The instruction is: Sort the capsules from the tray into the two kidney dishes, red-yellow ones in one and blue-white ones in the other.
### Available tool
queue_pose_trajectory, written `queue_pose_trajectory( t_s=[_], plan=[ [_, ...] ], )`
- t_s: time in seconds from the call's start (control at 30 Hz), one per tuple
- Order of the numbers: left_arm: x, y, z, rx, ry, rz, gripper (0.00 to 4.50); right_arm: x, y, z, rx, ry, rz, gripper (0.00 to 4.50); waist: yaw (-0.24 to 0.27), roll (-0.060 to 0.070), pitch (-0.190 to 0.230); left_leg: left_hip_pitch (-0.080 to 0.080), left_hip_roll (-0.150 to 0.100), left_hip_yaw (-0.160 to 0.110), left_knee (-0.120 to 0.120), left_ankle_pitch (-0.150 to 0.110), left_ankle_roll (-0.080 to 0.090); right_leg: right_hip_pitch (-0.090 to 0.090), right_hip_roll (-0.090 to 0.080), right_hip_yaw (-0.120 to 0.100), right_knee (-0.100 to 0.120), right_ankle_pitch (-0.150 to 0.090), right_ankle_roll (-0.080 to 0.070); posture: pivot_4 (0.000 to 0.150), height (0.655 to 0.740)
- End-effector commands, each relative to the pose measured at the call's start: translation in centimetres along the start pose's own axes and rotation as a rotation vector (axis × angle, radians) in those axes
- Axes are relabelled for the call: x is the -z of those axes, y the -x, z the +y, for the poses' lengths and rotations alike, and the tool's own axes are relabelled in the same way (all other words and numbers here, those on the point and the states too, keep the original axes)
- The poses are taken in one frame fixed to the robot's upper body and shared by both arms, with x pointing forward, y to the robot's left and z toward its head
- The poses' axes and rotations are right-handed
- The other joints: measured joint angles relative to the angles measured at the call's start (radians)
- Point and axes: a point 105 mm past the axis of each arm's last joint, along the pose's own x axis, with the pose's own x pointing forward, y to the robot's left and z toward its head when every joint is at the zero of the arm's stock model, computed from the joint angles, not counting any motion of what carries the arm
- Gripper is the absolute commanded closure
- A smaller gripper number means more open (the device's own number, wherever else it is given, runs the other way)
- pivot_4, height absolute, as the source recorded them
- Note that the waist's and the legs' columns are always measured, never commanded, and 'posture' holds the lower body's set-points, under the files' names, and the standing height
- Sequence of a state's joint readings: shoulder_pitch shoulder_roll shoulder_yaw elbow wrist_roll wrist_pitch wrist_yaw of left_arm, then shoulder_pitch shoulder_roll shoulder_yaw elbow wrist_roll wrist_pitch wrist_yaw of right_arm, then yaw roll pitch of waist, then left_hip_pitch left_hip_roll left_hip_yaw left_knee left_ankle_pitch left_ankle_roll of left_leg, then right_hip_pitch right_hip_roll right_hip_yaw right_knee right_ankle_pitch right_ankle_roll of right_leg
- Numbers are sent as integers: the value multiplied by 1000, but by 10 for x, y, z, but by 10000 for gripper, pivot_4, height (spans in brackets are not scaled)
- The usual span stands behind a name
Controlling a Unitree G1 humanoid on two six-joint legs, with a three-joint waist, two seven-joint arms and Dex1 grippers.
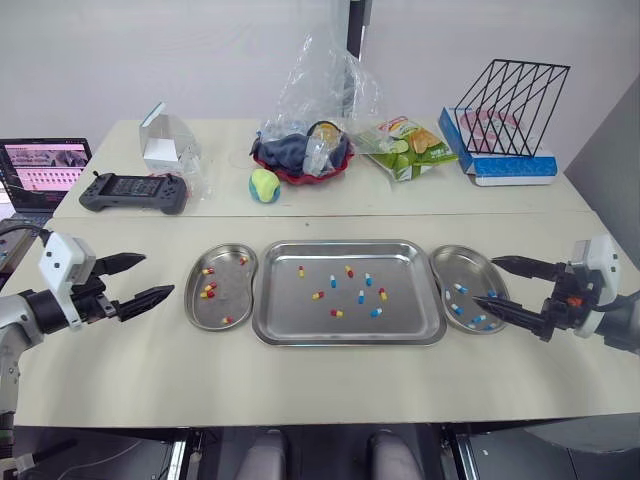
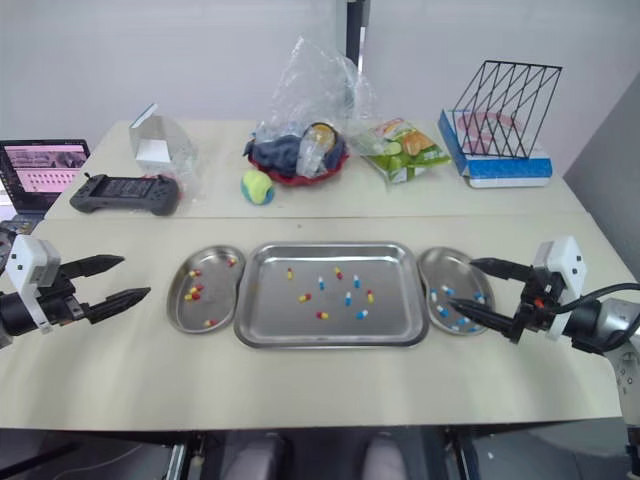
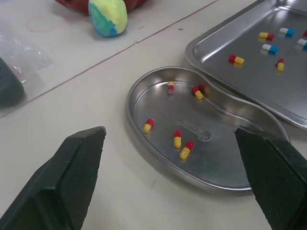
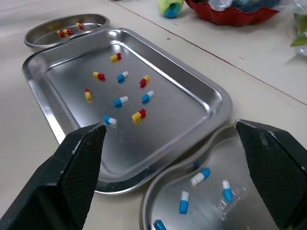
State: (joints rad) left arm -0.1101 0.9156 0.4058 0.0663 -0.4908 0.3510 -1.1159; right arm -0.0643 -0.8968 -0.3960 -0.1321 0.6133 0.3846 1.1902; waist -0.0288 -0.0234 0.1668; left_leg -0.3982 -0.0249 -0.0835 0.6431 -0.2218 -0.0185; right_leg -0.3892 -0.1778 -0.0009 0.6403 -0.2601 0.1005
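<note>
Both pairs of jaws stand wide apart and hold nothing. At the middle left of the head view the left gripper (image 1: pixel 158 274) hangs over bare table (image 1: pixel 120 370), a little apart from the left-hand dish (image 1: pixel 228 298). At the middle right, the right gripper (image 1: pixel 484 280) has its tips over the outer edge of the right-hand dish (image 1: pixel 447 265). The tray (image 1: pixel 405 300) lies in the centre of the frame between the two dishes, with one dish just beside each of its short ends.

By my reckoning the sorting is roughly half done. The left-hand dish holds only red-yellow capsules (image 3: pixel 177 139), five or so. The right-hand dish holds only blue-white capsules (image 4: pixel 200 176), several of them, so the colours are correctly kept apart so far.

Nine capsules lie loose on the tray floor, five red-yellow and four blue-white. They are scattered through the middle of the tray and none touches another. Each has yet to be picked up and carried to its own side. Neither gripper is over the tray, so the next pick looks not yet begun. Small capsules lying flat on smooth steel will probably slide if they are pinched off-centre.
</note>
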Motion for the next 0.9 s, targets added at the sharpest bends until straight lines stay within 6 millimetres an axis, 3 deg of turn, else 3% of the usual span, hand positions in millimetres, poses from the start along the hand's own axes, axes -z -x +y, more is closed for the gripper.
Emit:
queue_pose_trajectory(
  t_s=[0.03, 0.17, 0.37, 0.47, 0.57, 0.9],
  plan=[
    [-27, -12, -11, 78, -16, -25, 0, -15, 1, 7, -41, 34, -15, 154, 5, 0, 0, 0, 0, 0, 0, 0, 0, 0, 0, 0, 0, 0, 0, 1500, 7346],
    [-49, -30, -28, 203, -22, -25, 0, -13, 5, 10, -37, 68, 11, 154, 14, 0, 0, 0, 0, 0, 2, 0, 0, 0, 0, 0, 0, 0, 0, 1500, 7346],
    [-69, -54, -34, 260, -40, -25, 0, -11, 18, 16, -10, 62, 19, 154, 15, 0, 0, 0, -1, 0, 1, 0, 0, 0, 0, 0, 0, 0, 0, 1500, 7346],
    [-72, -69, -37, 274, -37, -9, 0, -9, 24, 21, 0, 54, 28, 154, 15, -1, 0, -1, -1, 0, 1, 0, 0, 0, 0, 0, 0, 0, 0, 1500, 7346],
    [-73, -110, -58, 356, -88, -2, 0, -3, 40, 31, 37, 37, 46, 154, 33, -1, 0, -1, -2, 0, 3, 0, 0, 1, 0, 0, 0, 0, 0, 1500, 7346],
    [-70, -166, -79, 467, -237, 44, 0, 5, 56, 43, 148, 34, 61, 154, 23, -3, 1, -3, -3, -1, 6, 0, 0, 2, 0, 1, -3, 0, 0, 1500, 7346]
  ],
)
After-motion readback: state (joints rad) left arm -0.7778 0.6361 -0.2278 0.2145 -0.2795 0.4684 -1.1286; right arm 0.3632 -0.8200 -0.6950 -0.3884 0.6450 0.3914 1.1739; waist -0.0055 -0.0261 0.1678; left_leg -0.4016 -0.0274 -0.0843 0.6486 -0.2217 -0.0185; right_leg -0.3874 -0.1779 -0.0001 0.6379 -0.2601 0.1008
